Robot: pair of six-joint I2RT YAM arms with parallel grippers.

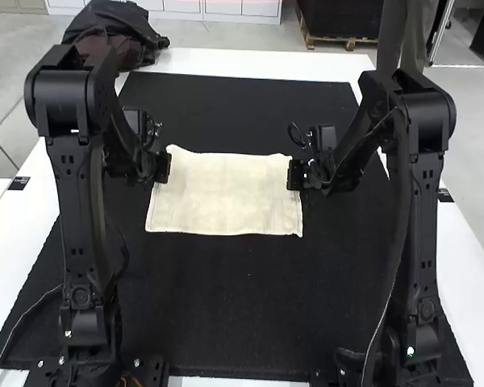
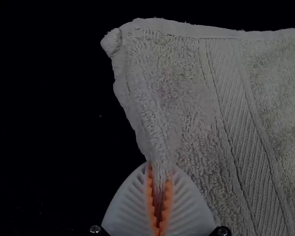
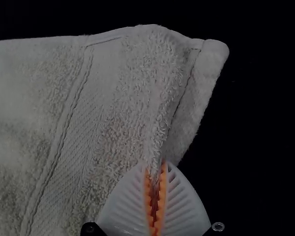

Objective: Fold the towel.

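Moving in sync should fold cleanest; left tool [image 2: 160, 169] and right tool [image 3: 156, 168] each pinch a towel [image 1: 226, 195] side, so I'd hold it lightly taut.

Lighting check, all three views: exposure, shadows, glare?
High view: well lit, towel pale against the black mat, shadows on the mat hard to tell. Left wrist view: dim, near black beyond the towel, its woven band visible. Right wrist view: likewise. No strong glare on the towel anywhere.

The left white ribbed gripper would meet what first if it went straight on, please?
Probably more of the cream terry towel that the left gripper pinches; depth beyond is unclear.
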